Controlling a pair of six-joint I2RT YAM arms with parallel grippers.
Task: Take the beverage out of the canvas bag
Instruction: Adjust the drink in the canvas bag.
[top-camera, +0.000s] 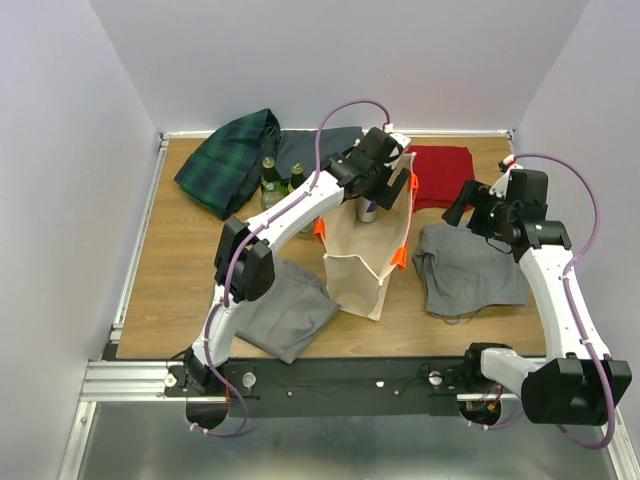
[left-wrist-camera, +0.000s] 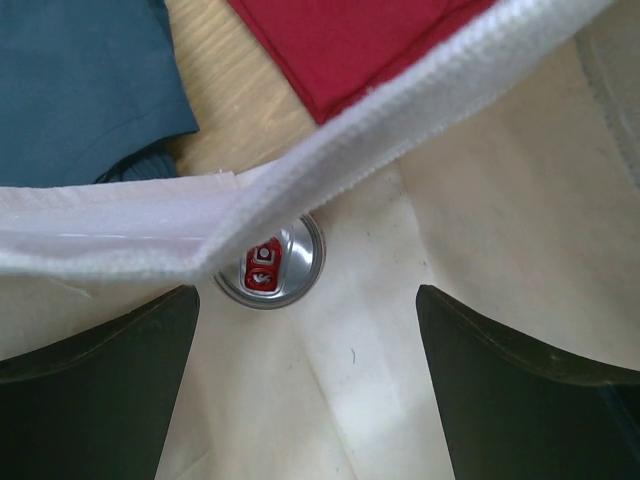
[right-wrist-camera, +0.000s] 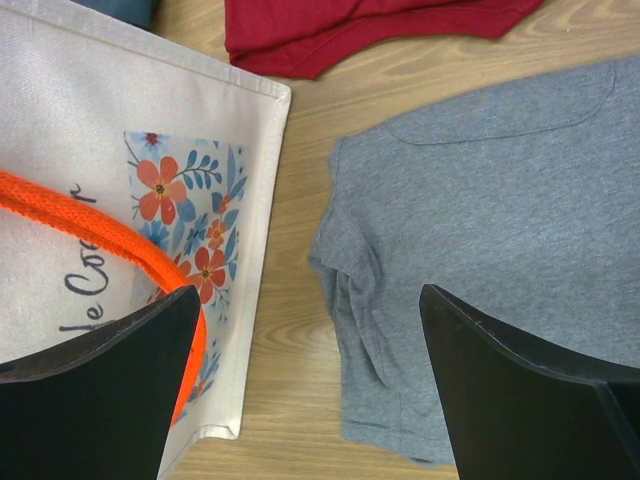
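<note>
Top view: the left hand (top-camera: 383, 195) hangs wide open over the mouth of the canvas bag (top-camera: 355, 265) at centre frame, with the beverage (top-camera: 368, 210) can standing inside. Left wrist: the bag's rim (left-wrist-camera: 330, 170) sags across the can's upper left, so a finger could snag that hem and miss. Right wrist: the right hand (right-wrist-camera: 308, 300) gapes, empty, over the desk (right-wrist-camera: 290, 180) beside the bag. Unbraced, the bag may lift or topple.

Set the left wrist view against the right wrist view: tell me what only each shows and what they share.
Only left wrist: the beverage can, standing down inside the canvas bag. Only right wrist: the bag's flowered outer face, its orange handle and a grey cloth. Both: the bag, the red cloth, the wooden table, and open pincers: left pincer, right pincer.
</note>
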